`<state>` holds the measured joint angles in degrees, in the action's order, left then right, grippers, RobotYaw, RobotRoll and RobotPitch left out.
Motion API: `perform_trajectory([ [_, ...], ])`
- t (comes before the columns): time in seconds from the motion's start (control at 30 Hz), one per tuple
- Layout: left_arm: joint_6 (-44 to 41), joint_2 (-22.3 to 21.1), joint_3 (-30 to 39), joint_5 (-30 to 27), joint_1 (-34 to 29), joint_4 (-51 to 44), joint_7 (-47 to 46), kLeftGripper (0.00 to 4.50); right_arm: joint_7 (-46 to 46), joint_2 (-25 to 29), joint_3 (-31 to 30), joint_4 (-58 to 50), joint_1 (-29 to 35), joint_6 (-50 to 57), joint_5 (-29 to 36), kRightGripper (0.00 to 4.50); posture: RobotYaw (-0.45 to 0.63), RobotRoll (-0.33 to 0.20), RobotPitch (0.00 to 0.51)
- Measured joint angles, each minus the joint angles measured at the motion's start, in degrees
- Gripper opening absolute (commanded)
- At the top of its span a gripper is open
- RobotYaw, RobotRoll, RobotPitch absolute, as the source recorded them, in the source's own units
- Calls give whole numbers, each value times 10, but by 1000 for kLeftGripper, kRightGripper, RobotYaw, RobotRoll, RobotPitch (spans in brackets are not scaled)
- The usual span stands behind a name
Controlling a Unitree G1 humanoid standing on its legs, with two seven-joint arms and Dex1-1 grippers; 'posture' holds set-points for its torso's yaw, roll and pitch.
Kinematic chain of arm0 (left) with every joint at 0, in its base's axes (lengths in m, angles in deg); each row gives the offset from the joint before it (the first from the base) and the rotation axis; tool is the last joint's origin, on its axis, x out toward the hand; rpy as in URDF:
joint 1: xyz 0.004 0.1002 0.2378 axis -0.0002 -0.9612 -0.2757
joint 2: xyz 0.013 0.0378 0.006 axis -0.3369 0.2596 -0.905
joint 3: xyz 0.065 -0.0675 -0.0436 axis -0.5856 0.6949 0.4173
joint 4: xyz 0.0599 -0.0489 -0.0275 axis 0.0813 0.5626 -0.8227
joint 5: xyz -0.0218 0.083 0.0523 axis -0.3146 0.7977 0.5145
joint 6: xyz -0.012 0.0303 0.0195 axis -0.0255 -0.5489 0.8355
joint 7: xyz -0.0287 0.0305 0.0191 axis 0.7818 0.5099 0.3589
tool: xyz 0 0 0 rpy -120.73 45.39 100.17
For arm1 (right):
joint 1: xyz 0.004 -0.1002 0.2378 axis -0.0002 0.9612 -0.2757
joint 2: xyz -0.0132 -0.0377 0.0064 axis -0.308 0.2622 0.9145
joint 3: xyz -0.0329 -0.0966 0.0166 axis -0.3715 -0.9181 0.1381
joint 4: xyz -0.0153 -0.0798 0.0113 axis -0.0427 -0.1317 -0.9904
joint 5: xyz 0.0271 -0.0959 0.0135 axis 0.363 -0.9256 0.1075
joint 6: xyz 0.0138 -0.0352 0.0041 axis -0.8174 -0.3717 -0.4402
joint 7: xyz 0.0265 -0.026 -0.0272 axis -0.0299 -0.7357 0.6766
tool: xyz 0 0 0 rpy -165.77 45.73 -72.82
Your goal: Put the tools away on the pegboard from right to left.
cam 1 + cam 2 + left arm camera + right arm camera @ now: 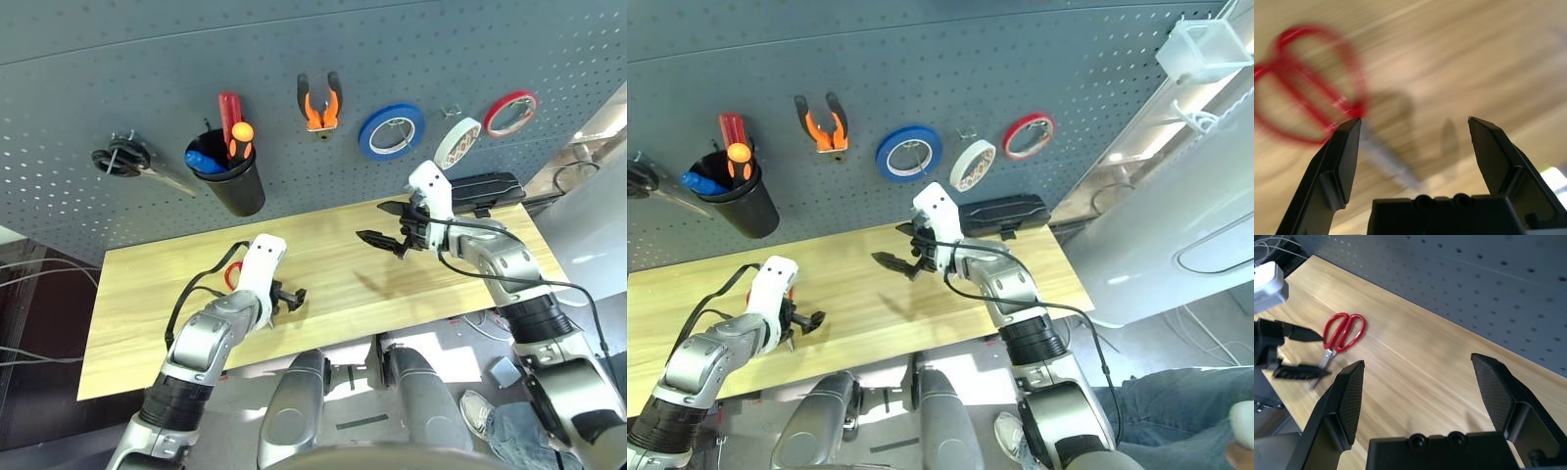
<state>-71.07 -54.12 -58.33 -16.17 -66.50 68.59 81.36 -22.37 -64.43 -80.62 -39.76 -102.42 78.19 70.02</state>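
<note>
Six tools to account for, listed left to right. Far left of pegboard (294, 39): black-handled scissors (132, 162) hung on a hook. Next along: black cup (230, 181) mounted on the panel, holding slim orange-and-black-handled screwdriver (239, 137) upright, plus a red-handled tool (228, 110) and a blue-handled tool (206, 157). Further right: orange-handled pliers (319, 103) hung jaws down on a hook. Then blue tape roll (390, 132), whitish tape roll (457, 143) and red tape roll (510, 113), each on its own hook.

Below, on wooden table (333, 264): red-handled scissors (1342, 333) lying flat near the left end, blades partly under the left arm's fingers as seen from the right wrist. Black case (480, 191) at the right rear of the tabletop, against the panel.

Left gripper (290, 299): low over the table, just beside the scissors, fingers spread wide, nothing between them; in the left wrist view, red loops close to one fingertip, contact not discernible. Right gripper (387, 223): raised above the table's right half, pointing left, fingers spread wide, nothing held.
</note>
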Motion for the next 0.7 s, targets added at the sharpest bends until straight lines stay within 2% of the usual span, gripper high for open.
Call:
perform_trajectory([
  [0.13,29,16,63,0,8,31,-28,4464,-9,-11,-17,2,0,-11,-4,4500,94,0,241],
  [0.3,64,15,122,9,26,90,-52,4464,-20,-29,-41,11,-3,-25,-10,4500,90,0,244],
  [0.7,108,14,140,25,73,200,-60,4464,-37,-60,-65,32,-30,-48,-24,4500,87,0,259],
])
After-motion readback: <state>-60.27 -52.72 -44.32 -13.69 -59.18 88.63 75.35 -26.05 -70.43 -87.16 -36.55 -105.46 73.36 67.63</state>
